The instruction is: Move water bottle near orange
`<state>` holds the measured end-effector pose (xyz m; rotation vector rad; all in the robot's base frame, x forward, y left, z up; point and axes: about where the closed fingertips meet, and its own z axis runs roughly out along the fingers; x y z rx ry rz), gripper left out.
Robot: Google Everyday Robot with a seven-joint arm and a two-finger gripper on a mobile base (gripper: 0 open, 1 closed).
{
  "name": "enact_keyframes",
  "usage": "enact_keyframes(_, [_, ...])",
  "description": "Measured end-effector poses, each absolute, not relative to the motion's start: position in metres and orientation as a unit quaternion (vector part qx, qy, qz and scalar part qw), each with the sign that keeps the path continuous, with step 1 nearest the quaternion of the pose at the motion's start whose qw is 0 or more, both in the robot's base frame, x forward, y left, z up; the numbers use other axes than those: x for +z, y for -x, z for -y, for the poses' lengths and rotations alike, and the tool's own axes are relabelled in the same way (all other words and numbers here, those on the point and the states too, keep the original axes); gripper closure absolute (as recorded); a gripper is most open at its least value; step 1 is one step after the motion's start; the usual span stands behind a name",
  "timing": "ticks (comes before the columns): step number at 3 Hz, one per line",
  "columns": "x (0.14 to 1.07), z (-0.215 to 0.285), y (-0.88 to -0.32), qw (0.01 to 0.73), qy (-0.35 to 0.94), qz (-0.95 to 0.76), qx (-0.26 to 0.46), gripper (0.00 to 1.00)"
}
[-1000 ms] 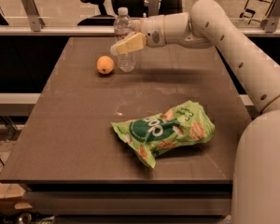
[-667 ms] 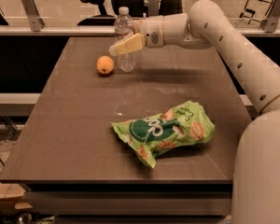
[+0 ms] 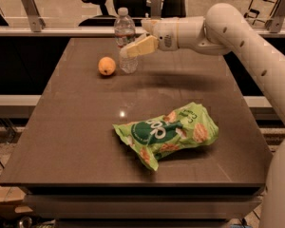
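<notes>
At the table's [image 3: 76,141] far edge, the gripper [image 3: 132,45] is open at the upright water bottle [image 3: 124,30], orange [image 3: 107,65] just beside at eight o'clock.

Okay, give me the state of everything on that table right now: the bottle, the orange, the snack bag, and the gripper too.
Water bottle: upright on the table, cap on, just right of the orange.
Orange: whole, resting on the table, clear of the gripper.
Snack bag: lying flat and crumpled, nearer the front, apart from the rest.
Gripper: at the bottle's midsection, reaching in from the right.
</notes>
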<state>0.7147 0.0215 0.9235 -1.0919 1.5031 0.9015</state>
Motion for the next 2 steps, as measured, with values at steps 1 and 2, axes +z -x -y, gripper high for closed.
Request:
enact_keyframes(1, [0.9294, -0.0019, -0.7127, 0.53, 0.443, -0.628, 0.36, 0.0])
enact_keyframes(2, [0.9294, -0.0006, -0.7128, 0.531, 0.442, -0.628, 0.359, 0.0])
